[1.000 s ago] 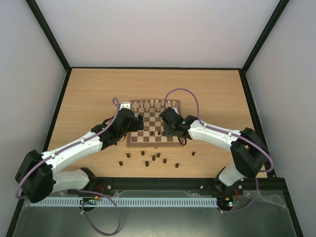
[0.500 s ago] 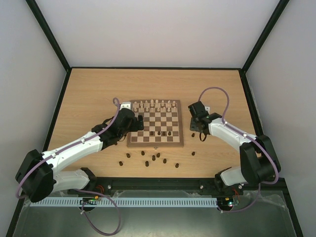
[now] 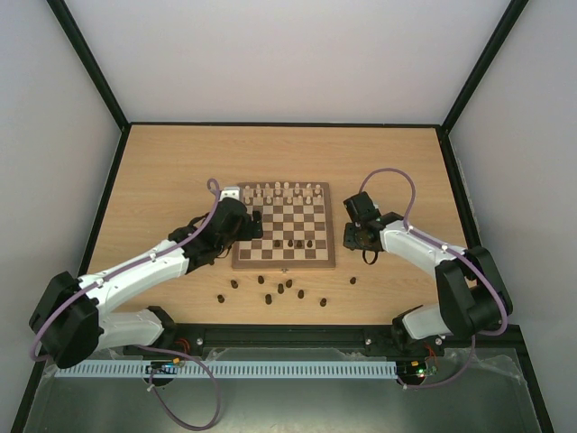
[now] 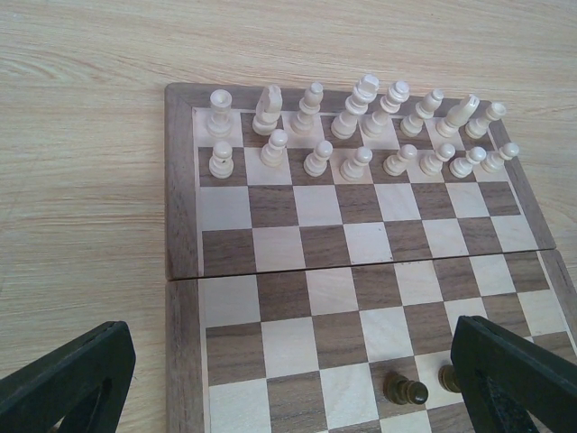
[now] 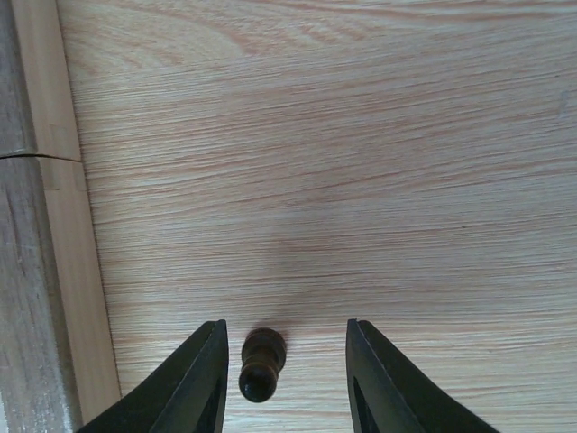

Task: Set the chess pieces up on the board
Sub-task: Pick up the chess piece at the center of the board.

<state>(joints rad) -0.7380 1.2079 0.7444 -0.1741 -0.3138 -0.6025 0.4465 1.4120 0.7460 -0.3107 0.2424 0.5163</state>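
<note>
The board (image 3: pixel 284 263) lies mid-table, with cream pieces (image 3: pixel 279 191) on its far two rows. Four dark chess pieces (image 3: pixel 300 244) stand on a near row; two of them show in the left wrist view (image 4: pixel 405 390). Several more dark pieces (image 3: pixel 280 290) lie loose on the table in front of the board. My left gripper (image 3: pixel 254 225) is open and empty over the board's left side (image 4: pixel 288 401). My right gripper (image 3: pixel 352 242) is open just off the board's right edge. A dark piece (image 5: pixel 261 365) stands between its fingers, nearer the left one (image 5: pixel 194 379).
The board's right border (image 5: pixel 27 271) lies close to the left of my right gripper. One dark piece (image 3: pixel 352 280) lies alone near the board's front right corner. Black frame rails (image 3: pixel 117 180) edge the table.
My right arm has swung from over the board's right side to the table beside its right edge and settled around a loose dark piece. The left arm has not moved.
</note>
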